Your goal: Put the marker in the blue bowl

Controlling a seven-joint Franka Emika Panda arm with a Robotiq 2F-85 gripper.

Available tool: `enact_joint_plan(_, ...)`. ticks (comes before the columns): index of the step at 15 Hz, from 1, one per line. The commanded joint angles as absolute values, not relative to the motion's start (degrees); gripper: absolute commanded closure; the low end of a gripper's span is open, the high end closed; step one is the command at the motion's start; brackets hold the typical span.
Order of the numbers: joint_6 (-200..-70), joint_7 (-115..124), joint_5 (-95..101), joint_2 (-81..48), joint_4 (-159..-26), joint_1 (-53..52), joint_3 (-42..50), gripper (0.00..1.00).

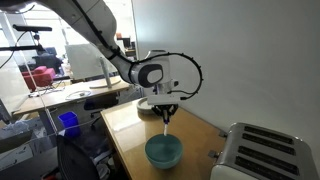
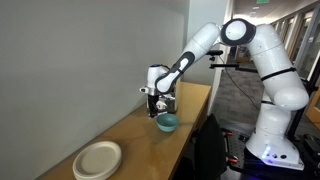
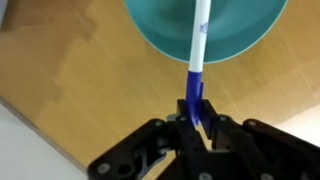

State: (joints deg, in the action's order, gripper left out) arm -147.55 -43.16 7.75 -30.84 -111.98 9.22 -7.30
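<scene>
- The black pincer (image 3: 197, 116) was clenched on the marker (image 3: 197, 50), gripping its dark blue end between both fingers.
- The marker was a thin straight stick with a white barrel carrying small blue marks. It stuck out sideways from the pincer, pale end outermost.
- Below the pincer and off to one side sat the blue bowl (image 1: 164, 152), which was round, deep and glossy teal.
- In the wrist view, only the bowl's smooth teal inside showed behind the marker's pale end.
- In an exterior view, that pale end hung just above the bowl's opening, apart from the rim.
- The bowl stood on a light wooden table (image 1: 125, 128) with visible grain and a rounded corner, below the pincer.
- A white toaster (image 1: 262, 152) with four long slots on top stood near the bowl, lower than the pincer and off to one side.
- A shallow, round white dish (image 2: 97, 159) with a raised rim lay on the same table, well apart from the pincer.
</scene>
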Motion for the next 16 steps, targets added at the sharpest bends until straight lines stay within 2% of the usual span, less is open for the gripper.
enact_joint_plan(1,-150.1,-42.9,7.2,-27.9,-117.0,11.0,-6.9,0.95)
enact_joint_plan(12,-147.7,-46.5,6.0,-28.6,-119.6,14.7,-8.1,0.95)
enact_joint_plan(13,-147.1,-46.2,6.6,-28.4,-119.6,14.3,-7.6,0.56)
enact_joint_plan(14,-147.2,-46.5,6.5,-28.3,-119.7,14.3,-7.6,0.56)
enact_joint_plan(16,-147.5,-46.4,6.3,-28.0,-119.7,14.3,-7.6,0.42)
